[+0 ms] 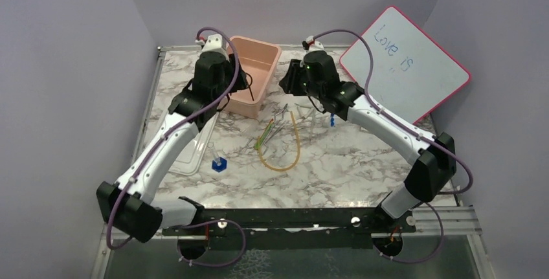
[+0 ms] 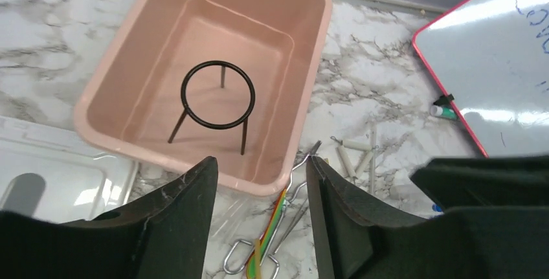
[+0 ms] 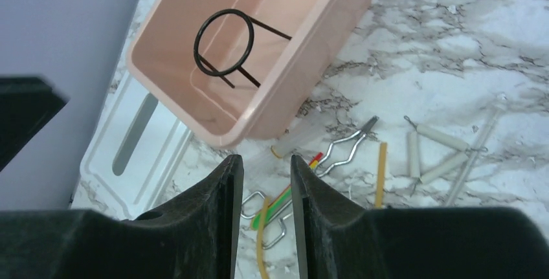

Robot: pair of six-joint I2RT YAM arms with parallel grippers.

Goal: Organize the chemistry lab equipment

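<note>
Black wire ring (image 2: 182,94): a thin round hoop on three straight legs. It stands upright on the floor of the pink tub (image 2: 309,85). The tub is smooth matt plastic, rectangular, with rounded corners and a rolled rim.

Just off the tub's near right corner lie the metal tongs (image 3: 343,149), bright bent wire with looped handles. They overlap a green-handled tool (image 3: 275,201), flat, with yellow and red at one end. I cannot tell which of the two lies on top.

The amber rubber tube (image 1: 298,143) is glossy and bent in a U. It lies farther from the tub than the tongs, on their near side. White rods (image 3: 440,138), chalky and strung on twisted wire, lie to the tub's right, past the tongs. A small blocky blue piece (image 1: 219,164) sits on the tub's near side.

The white lid (image 1: 194,153) is flat and translucent and lies against the tub's near left side. I cannot tell whether its edge goes under the tub. The red-framed whiteboard (image 1: 404,65) leans well to the tub's right. The table (image 1: 362,169) has a marble pattern.

The left gripper (image 2: 260,166) hangs over the tub's near rim, fingers apart with nothing between them. The right gripper (image 3: 265,162) is off the tub's right side above the tongs, fingers parted by a narrow gap and empty. From above, the left black wrist crowds the tub and hides most of the ring.
</note>
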